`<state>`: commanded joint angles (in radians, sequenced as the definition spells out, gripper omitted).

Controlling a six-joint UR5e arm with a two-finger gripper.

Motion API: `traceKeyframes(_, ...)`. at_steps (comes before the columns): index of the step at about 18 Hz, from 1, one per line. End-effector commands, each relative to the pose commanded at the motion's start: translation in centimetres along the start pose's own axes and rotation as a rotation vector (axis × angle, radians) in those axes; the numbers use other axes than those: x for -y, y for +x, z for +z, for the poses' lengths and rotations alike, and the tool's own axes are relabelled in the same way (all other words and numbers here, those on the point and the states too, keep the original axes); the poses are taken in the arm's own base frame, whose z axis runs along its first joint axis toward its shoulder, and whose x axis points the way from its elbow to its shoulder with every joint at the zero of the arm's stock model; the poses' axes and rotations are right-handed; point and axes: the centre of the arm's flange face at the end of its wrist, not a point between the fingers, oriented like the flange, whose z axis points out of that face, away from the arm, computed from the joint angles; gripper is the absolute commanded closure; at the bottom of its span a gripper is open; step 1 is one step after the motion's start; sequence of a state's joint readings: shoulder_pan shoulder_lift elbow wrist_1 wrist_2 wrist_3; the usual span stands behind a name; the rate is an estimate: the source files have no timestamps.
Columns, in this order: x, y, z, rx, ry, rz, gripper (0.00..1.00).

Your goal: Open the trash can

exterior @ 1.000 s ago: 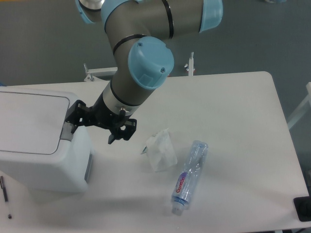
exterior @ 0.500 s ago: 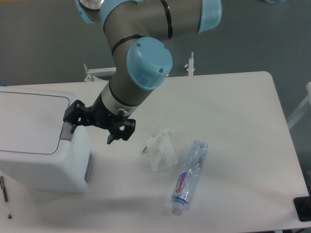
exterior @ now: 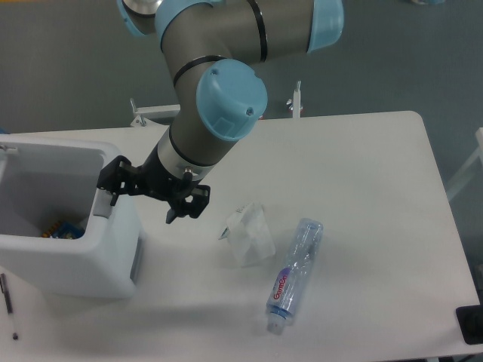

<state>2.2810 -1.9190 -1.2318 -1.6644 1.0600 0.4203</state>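
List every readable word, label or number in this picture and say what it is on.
Bottle: a blue and red label with white lettering, too blurred to read with certainty.
Trash can: no text visible; the colourful items inside are too small to read.
Tissue and gripper: no text.

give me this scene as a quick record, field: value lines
trash can: white bin at table's left, top open, interior visible
contents: something colourful at the bottom, too small to identify
gripper: at the bin's right rim by the grey latch tab; finger state unclear
tissue: crumpled, mid-table
bottle: clear plastic, lying on its side, right of the tissue
table: white
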Motion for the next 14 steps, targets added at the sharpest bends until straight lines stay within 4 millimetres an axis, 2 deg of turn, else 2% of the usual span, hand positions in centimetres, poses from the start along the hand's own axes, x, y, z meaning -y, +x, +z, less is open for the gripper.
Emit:
traceKeyframes(4,0.0,0.2,-0.3,0.002,0.004,0.004,0.0)
traceKeyframes(11,0.7,0.6,-2.1,0.042,0.093,0.066,0.0)
traceKeyframes(13,1.2,-0.1,-2.7,0.067,0.129,0.08,0.0)
traceKeyframes(14,0.9,-1.9,-2.8,0.103,0.124,0.063,0.0)
